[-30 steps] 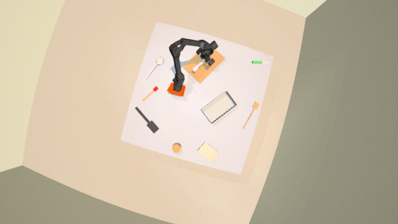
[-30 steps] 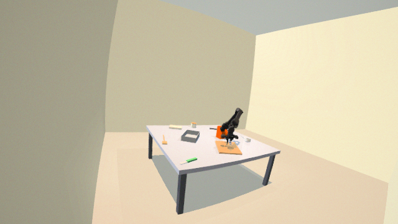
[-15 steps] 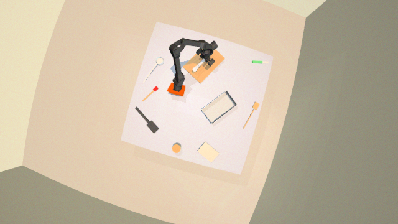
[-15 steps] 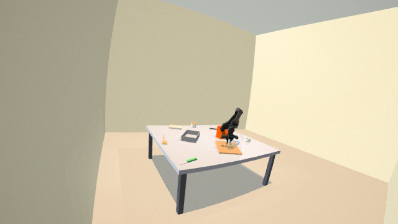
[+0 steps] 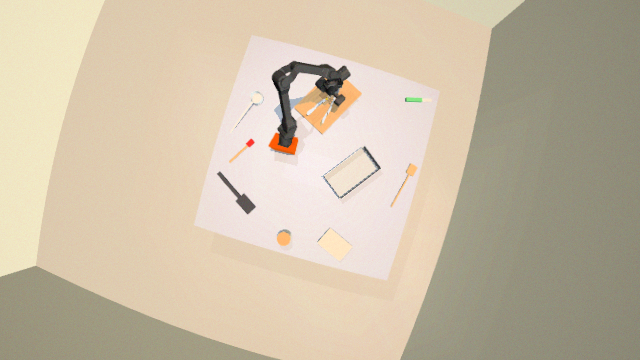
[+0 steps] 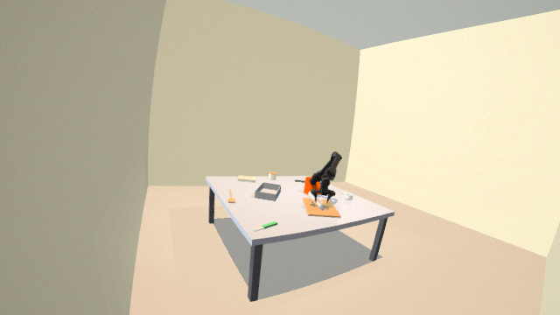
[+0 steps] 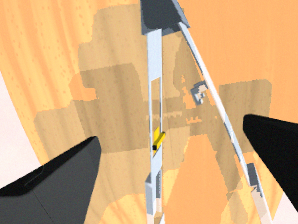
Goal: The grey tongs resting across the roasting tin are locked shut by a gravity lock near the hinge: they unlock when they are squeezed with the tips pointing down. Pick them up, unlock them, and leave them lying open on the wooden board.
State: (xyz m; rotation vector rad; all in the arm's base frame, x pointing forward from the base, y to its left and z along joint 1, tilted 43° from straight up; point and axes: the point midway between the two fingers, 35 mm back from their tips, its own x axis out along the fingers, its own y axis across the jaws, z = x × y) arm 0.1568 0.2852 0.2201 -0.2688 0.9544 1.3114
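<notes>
A pale lilac-white tabletop (image 5: 300,200) (image 6: 262,214) is carried on dark legs (image 6: 255,273), above a peach-beige floor (image 5: 135,150) (image 6: 188,262). The room is enclosed by plain walls (image 5: 550,200) (image 6: 245,101), in cream and olive-grey, beneath a grey ceiling (image 6: 416,17). A broad shadow (image 6: 302,258) is cast below the table.

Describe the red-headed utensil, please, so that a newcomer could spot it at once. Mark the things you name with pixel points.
Find the arm's orange base (image 5: 276,146) on the pale table (image 5: 300,200) (image 6: 280,219). In the top view, just left of that base lies a small utensil (image 5: 241,152) with a thin tan handle and a red head. The dark spatula (image 5: 245,204) and white ladle (image 5: 256,98) beside it have no red.
</notes>
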